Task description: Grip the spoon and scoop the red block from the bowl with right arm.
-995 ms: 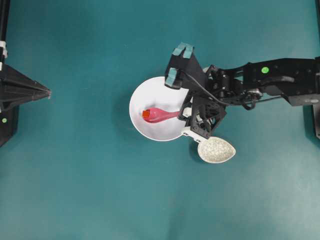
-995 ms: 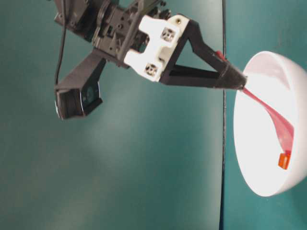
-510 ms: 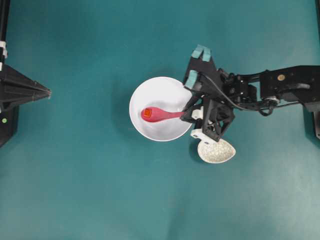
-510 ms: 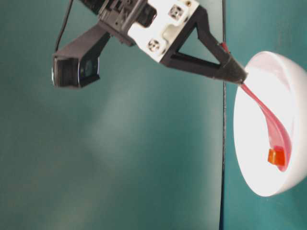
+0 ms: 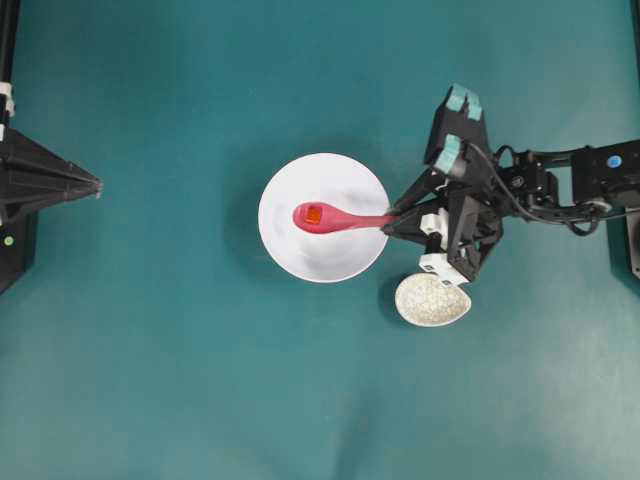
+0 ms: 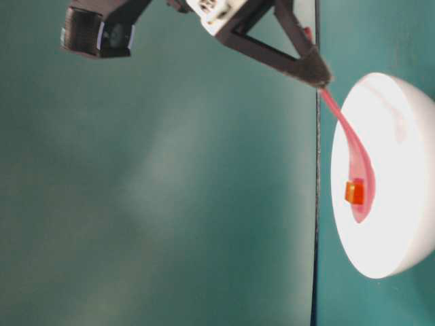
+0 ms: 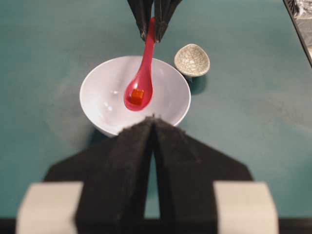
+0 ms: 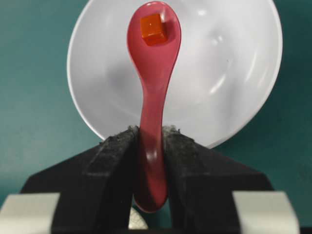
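Since the earlier frame the right gripper (image 5: 392, 218) has drawn back toward the right edge and lifted the spoon (image 5: 340, 218) clear of the bowl (image 5: 322, 265). Its jaws pinch the handle; the red block (image 5: 313, 214) rides in the scoop, left of the gripper, above the bowl's middle.

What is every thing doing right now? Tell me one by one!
Spoon: gripped by its handle, scoop over the bowl, carrying the block.
Red block: sitting in the spoon's scoop.
Bowl: upright on the table, nothing else seen inside.
Small speckled dish: upright beside the bowl, looks empty.
Right gripper: shut on the spoon's handle.
Left gripper: shut, holding nothing.
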Action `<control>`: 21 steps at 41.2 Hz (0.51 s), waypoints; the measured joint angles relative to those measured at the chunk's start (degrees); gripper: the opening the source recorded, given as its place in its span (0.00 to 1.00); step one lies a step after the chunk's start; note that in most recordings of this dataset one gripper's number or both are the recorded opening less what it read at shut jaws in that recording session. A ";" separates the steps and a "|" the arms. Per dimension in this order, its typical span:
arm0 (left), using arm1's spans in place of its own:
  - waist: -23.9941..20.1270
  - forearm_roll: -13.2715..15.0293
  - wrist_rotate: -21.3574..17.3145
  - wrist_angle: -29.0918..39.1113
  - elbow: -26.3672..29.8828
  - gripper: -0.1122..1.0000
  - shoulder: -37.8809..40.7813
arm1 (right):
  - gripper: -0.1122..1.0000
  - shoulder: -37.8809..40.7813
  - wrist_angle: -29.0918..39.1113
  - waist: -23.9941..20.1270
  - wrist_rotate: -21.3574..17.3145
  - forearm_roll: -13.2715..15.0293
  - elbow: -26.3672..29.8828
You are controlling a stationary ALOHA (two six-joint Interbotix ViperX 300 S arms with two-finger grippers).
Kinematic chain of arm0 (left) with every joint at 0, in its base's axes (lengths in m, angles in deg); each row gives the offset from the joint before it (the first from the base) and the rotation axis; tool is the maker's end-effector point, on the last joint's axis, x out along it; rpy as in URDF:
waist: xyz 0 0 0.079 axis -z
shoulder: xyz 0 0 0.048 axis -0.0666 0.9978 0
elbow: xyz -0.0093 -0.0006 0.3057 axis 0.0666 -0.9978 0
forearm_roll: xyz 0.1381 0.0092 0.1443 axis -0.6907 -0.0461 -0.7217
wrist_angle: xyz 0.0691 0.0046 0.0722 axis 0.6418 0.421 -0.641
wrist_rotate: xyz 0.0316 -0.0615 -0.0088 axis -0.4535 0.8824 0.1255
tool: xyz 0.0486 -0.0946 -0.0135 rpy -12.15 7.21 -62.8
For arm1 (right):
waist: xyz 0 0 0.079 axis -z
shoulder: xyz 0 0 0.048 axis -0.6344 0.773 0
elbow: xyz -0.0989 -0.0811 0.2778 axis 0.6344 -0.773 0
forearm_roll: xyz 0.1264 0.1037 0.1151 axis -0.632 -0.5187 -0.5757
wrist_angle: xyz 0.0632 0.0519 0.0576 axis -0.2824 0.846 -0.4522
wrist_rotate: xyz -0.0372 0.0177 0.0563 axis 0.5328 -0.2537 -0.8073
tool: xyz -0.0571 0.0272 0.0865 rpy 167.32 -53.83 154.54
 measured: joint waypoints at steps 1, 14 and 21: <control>0.00 0.00 0.00 0.00 -0.09 0.10 0.00 | 0.32 -0.26 0.09 0.09 -0.09 0.00 0.00; 0.00 -0.09 0.44 0.00 -0.09 0.10 0.00 | 0.32 -6.86 7.65 0.09 0.26 0.09 3.25; 0.00 0.00 0.44 -0.35 -0.09 0.10 0.00 | 0.32 -10.63 13.80 0.70 0.26 0.26 6.59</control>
